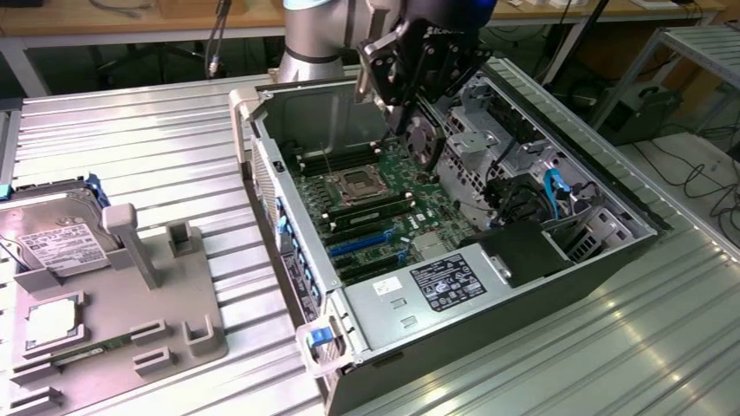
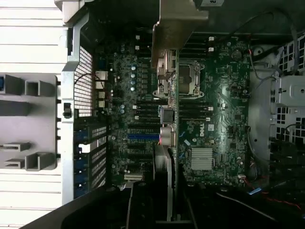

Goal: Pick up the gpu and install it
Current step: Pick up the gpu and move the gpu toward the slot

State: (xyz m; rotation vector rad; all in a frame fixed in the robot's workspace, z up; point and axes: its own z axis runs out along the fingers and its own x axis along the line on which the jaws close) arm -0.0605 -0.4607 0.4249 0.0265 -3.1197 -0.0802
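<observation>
My gripper (image 1: 405, 104) hangs over the open computer case, shut on the gpu (image 1: 420, 139), a dark card held on edge above the motherboard (image 1: 370, 208). The wrist view looks straight down the gpu (image 2: 167, 143) edge-on, with its silver bracket (image 2: 178, 24) at the far end and its metal ports along the edge. The gripper (image 2: 169, 205) clamps the card from both sides. Beneath the card lies the motherboard (image 2: 214, 119), and the blue expansion slots (image 2: 143, 136) sit just beside the card's line. The card stays clear of the board.
The computer case (image 1: 578, 260) lies on its side with a power supply (image 1: 445, 282) at the near end and drive cages (image 1: 486, 147) at the exterior view's right. A grey fixture tray (image 1: 151, 295) at the exterior view's left holds a hard drive (image 1: 52, 243) and a memory stick (image 1: 81, 355).
</observation>
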